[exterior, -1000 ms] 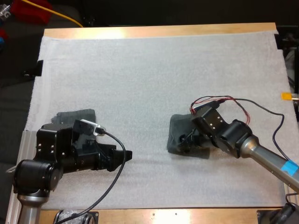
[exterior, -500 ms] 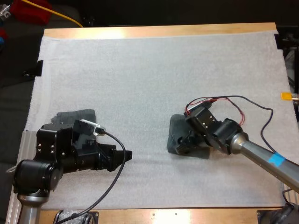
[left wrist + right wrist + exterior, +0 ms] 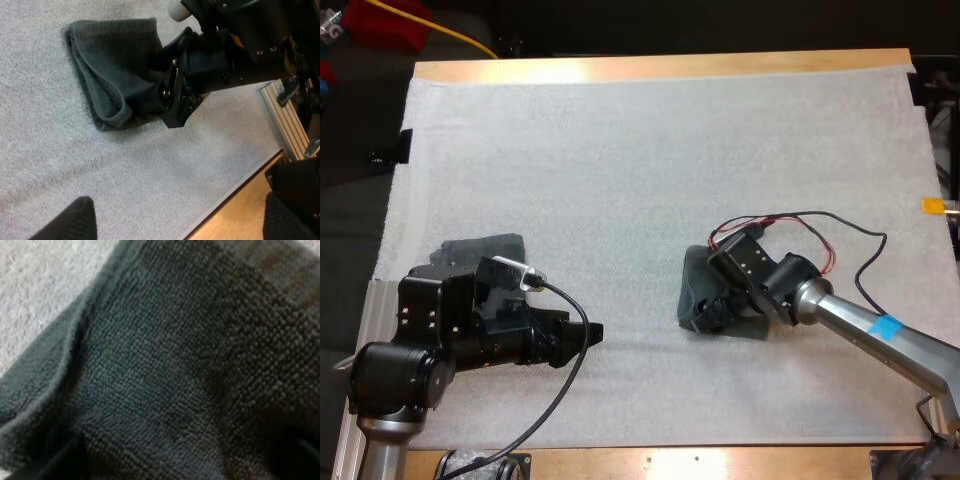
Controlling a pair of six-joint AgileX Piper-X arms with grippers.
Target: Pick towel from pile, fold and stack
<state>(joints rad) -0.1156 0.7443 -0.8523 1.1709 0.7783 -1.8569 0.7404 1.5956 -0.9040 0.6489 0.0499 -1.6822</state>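
left arm (image 3: 470,330): black blocky casing, grey tube
right arm (image 3: 850,318): black wrist, silver tube, blue band
left fingers (image 3: 70,222): black

We see a white mat (image 3: 620,170) covering most of a wooden table (image 3: 650,66); bare wood shows as 1 strip along the far edge and 1 along the near edge. A yellow cable (image 3: 455,38) lies beyond the far left corner. A ribbed metal rail (image 3: 285,120) stands near the table's wooden edge.
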